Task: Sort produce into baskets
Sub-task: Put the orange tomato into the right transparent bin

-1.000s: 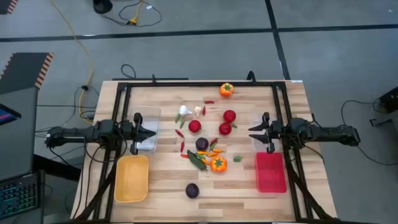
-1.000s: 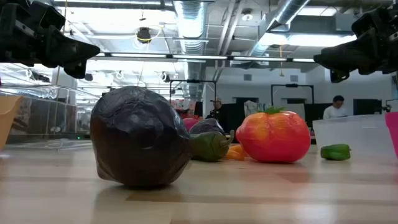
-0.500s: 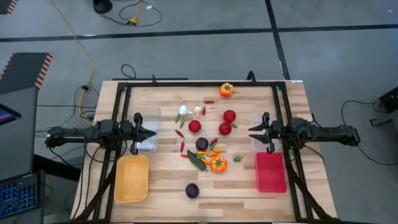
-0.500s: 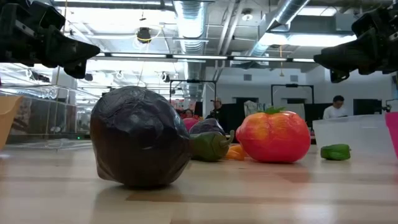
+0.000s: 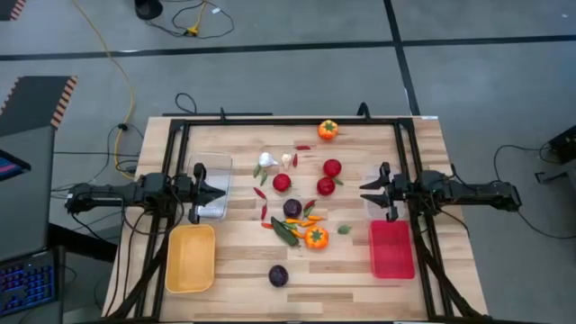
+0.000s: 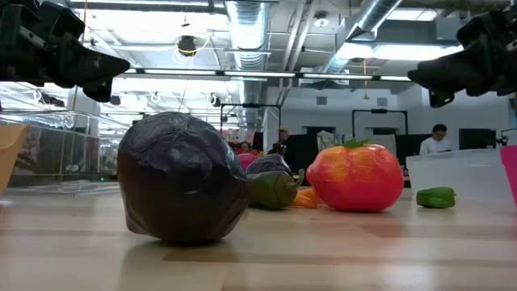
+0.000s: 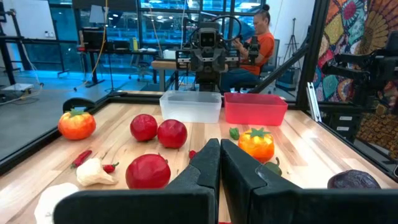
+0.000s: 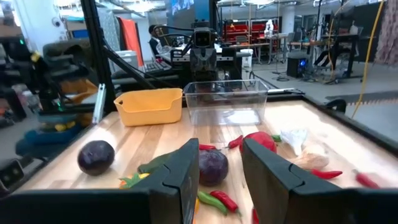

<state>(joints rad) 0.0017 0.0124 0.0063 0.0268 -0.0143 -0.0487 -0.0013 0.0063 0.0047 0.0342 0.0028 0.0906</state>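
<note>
The produce lies loose on the wooden table between my arms. There are red tomatoes [image 5: 326, 186], two orange peppers [image 5: 316, 238], white garlic [image 5: 266, 160], a pile of chillies [image 5: 306, 220] and two dark purple rounds [image 5: 278, 275]. The yellow basket [image 5: 190, 258] stands at the near left, the red basket [image 5: 391, 248] at the near right and a clear basket [image 5: 216, 180] at the left. My left gripper [image 5: 223, 191] hovers shut and empty over the clear basket. My right gripper [image 5: 362, 192] hovers open and empty at the right, above the table.
A second clear bin [image 7: 190, 106] stands beside the red one at the right, under my right arm. A black frame [image 5: 288, 122] runs around the table's edges. People sit at desks in the room beyond [image 7: 258, 37]. One pepper [image 5: 328, 130] lies alone at the far edge.
</note>
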